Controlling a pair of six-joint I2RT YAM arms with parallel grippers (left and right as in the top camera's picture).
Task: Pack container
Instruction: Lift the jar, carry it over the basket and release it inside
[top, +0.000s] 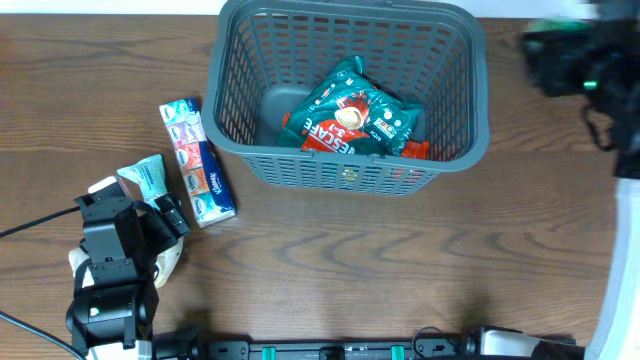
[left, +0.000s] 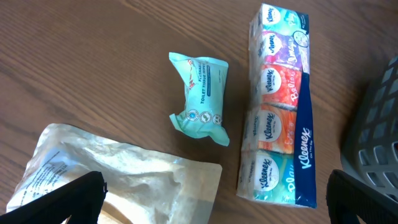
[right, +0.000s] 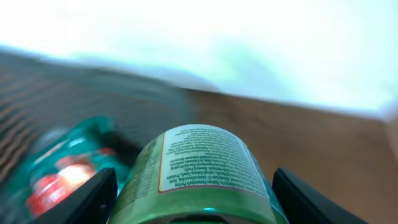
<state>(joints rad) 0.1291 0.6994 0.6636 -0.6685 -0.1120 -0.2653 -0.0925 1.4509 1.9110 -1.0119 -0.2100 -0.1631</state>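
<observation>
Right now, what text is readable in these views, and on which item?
"Kleenex": tissue multipack, on blue side and small packs.
"TOILET TISSUE WIPES": teal wipes packet.
"NESCAFE": red and green bags in the container.
Fine print on the green can held by the right gripper: too blurred.
Print on the pale pouch: too faint.

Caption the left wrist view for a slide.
Open left end effector above Kleenex pack, wipes packet and pale pouch.
</observation>
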